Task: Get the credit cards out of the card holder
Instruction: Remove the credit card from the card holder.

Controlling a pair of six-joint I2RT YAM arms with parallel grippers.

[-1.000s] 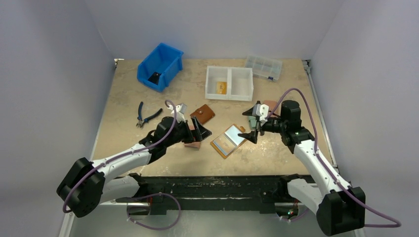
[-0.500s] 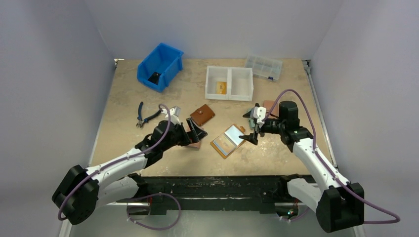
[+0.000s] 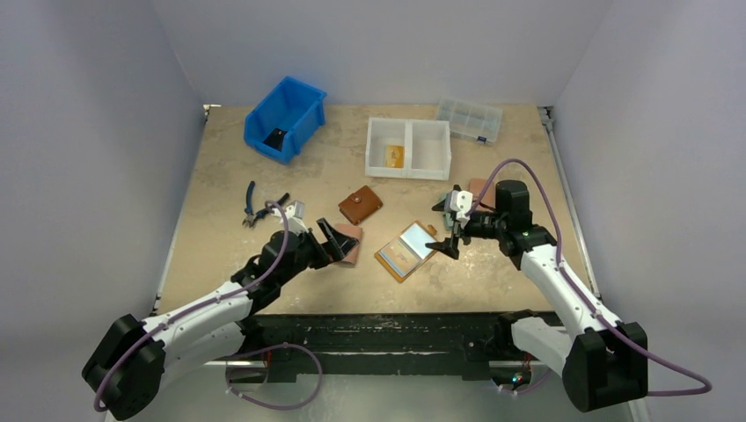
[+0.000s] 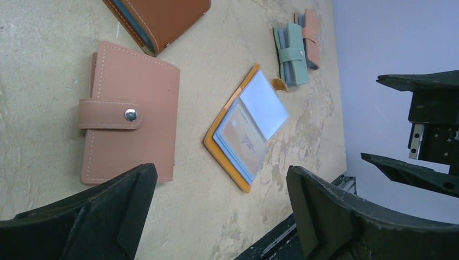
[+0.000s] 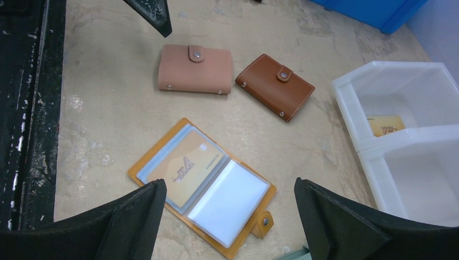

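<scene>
The left gripper (image 3: 339, 239) has drawn back, jaws wide, from the pink wallet (image 4: 127, 146) lying shut on the counter (image 3: 211, 255); the right gripper (image 3: 440, 229), equally wide, hovers beside the open card holder (image 3: 406, 250), a credit card (image 5: 187, 165) still sleeved.

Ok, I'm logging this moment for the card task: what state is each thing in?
Mustard-orange leather-like card holder, open flat, snap tab undone.
Orange-yellow credit card, in the holder's clear sleeve.
Second orange-yellow card, lying in the white plastic tray.
Pink snap wallet, shut.
Dark brown leather wallet, shut.
Pale green wallet, shut.
Left arm's fingers, open, empty.
Right arm's fingers, open, empty.
</scene>
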